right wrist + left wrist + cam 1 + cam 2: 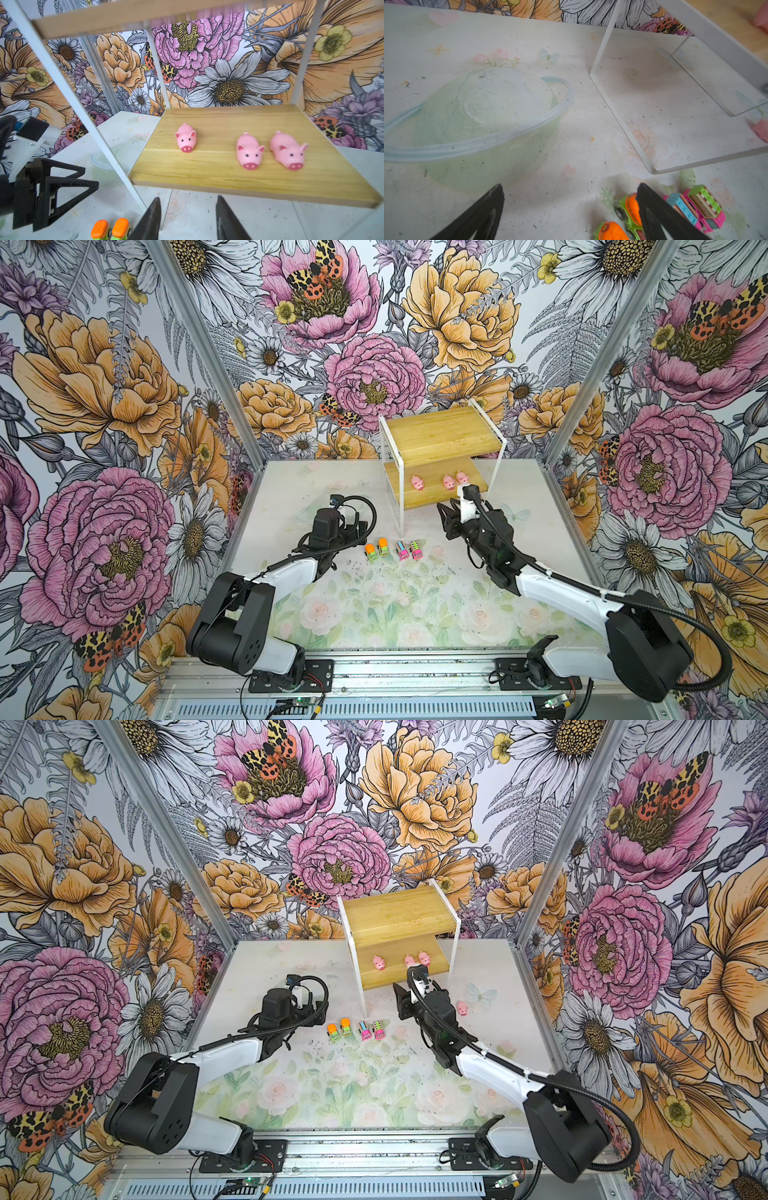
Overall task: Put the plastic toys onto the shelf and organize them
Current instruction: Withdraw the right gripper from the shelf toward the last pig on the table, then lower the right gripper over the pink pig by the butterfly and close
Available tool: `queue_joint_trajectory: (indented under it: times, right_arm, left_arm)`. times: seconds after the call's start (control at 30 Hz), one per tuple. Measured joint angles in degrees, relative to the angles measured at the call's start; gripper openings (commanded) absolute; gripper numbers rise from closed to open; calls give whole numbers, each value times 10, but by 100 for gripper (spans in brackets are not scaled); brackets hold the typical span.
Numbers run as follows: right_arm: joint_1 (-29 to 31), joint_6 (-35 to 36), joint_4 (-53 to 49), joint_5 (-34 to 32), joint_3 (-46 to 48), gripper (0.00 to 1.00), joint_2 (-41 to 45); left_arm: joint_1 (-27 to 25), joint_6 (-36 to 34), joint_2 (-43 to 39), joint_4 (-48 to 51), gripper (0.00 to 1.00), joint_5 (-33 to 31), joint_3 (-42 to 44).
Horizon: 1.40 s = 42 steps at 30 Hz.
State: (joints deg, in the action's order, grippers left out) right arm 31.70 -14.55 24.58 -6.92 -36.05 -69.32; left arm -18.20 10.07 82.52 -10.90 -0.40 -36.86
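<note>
Your right gripper [188, 198] hangs empty, jaws apart, just before the light wooden white-framed shelf [228, 176]; three tiny pink plastic pigs [249, 151] stand on its lower board. Your left gripper [570, 185] gapes wide beside four small plastic trucks [401, 550].

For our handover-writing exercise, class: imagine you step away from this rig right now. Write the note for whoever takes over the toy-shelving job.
Left gripper: open, empty, over the table beside the trucks.
Right gripper: open, empty, in front of the shelf's lower board.
Done: three pink pigs stand on the lower board.
To do: the fourth pig is on the table, just right of the right arm in a top view. Two green trucks and two pink trucks sit in a row on the table between the arms. The upper board holds no toys.
</note>
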Motion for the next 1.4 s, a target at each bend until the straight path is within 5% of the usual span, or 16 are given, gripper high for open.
queue_joint_trajectory:
  times: [0.13,0.37,0.5,0.73,1.4]
  right_arm:
    - [-46,-69,-108,-59,24,50,123]
    - [-231,-192,-279,-98,47,56,224]
    - [-289,-229,-318,-57,42,60,159]
    - [-299,-245,-355,8,-33,62,-42]
    - [-299,-254,-361,21,-125,58,-239]
  left_arm:
    - [0,0,0,0,99,0,0]
    - [0,0,0,0,99,0,0]
    - [0,0,0,0,99,0,0]
    - [0,0,0,0,99,0,0]
    - [0,0,0,0,99,11,0]
